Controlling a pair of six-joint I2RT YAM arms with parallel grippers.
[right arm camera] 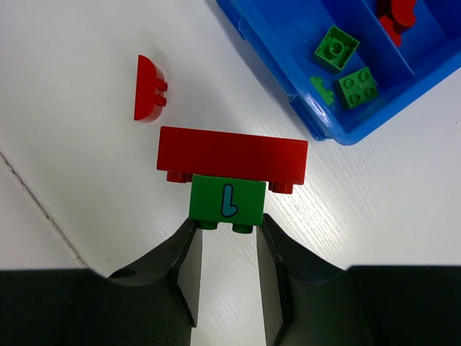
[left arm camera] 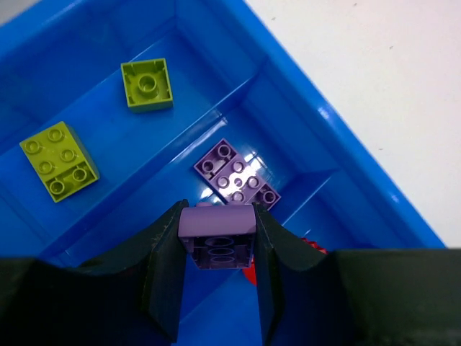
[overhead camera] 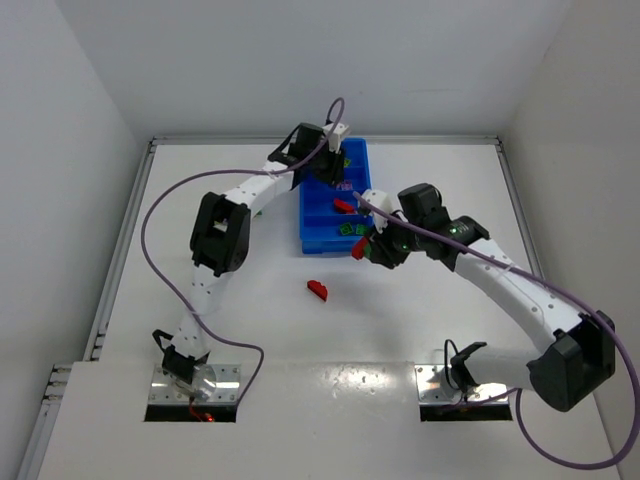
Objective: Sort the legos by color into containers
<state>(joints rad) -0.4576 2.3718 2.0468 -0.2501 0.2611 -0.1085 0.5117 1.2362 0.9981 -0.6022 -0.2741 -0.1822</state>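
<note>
Jaws are narrowed on both arms, each pair with a brick between them. The left gripper (left arm camera: 217,249) hangs over the blue tray (left arm camera: 346,144), pinching a small purple brick (left arm camera: 216,220) by its sides. Just ahead of its fingertips, a flat purple brick (left arm camera: 236,175) lies on the floor of the compartment below. Further ahead and to the left in its wrist view, the next compartment holds two yellow-green bricks (left arm camera: 60,160), well apart. A bit of red (left arm camera: 310,246) shows past its right finger.

The right gripper (right arm camera: 227,223) is above the white table (right arm camera: 86,180), outside the tray. It is closed on a green brick (right arm camera: 227,200) with a blue mark on its face. A wider red brick (right arm camera: 232,155) is stuck to the far end of that one, beyond the fingertips. Ahead and to the left, a curved red brick (right arm camera: 149,88) lies alone on the table. Ahead and to the right is the tray's corner, where green pieces (right arm camera: 359,87) lie in the end compartment, with red pieces (right arm camera: 392,18) in the one past it.
</note>
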